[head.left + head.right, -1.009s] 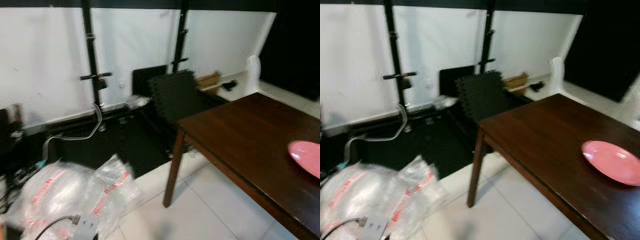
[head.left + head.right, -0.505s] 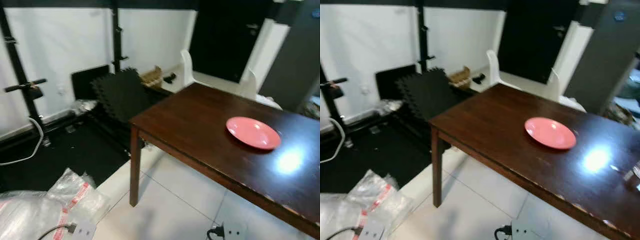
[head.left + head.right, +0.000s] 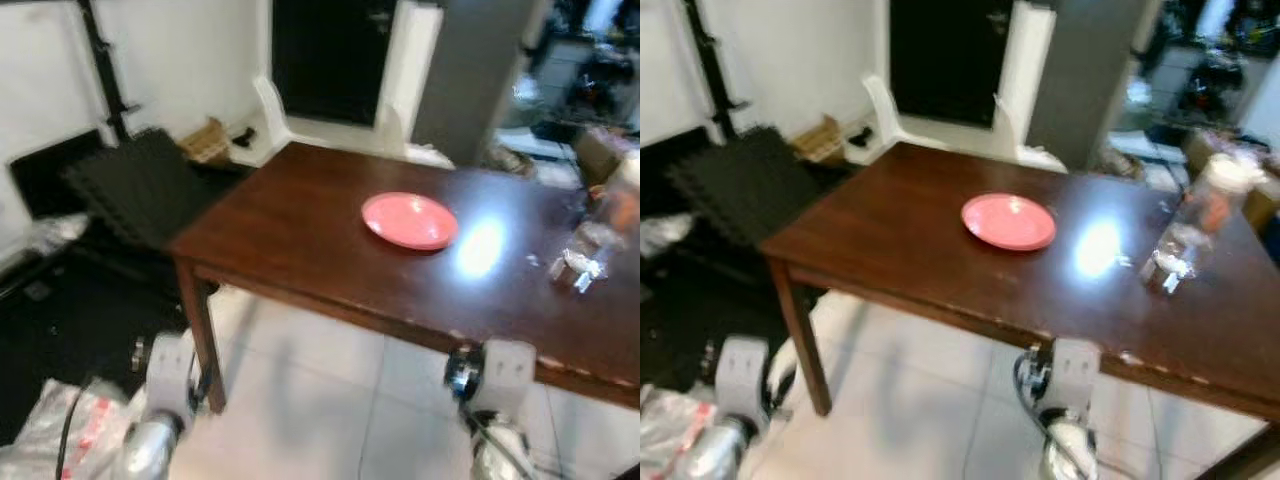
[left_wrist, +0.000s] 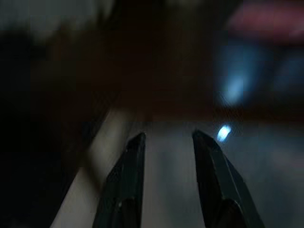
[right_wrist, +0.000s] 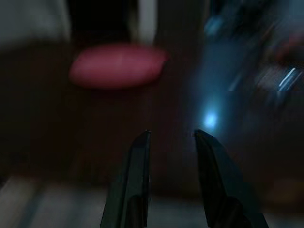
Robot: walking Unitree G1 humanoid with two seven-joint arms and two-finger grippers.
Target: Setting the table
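Observation:
A pink plate [image 3: 410,220] lies empty near the middle of the dark wooden table [image 3: 300,250]. My two silver arms rise at the bottom of the eye views, the left arm [image 3: 165,395] by the table's corner leg and the right arm [image 3: 495,385] in front of the table's near edge. In the left wrist view, my left gripper [image 4: 168,134] is open, pointing at the floor and table edge. In the right wrist view, my right gripper [image 5: 173,132] is open and empty, facing the blurred plate [image 5: 116,65] across the tabletop.
A clear bottle stands at the table's right end. A white chair [image 3: 890,115] stands behind the table. Black foam mats [image 3: 140,185] and a plastic bag [image 3: 60,440] lie on the left floor.
The camera has swung right and the whole table with the plate is now central. Both arms have come into view at the bottom.

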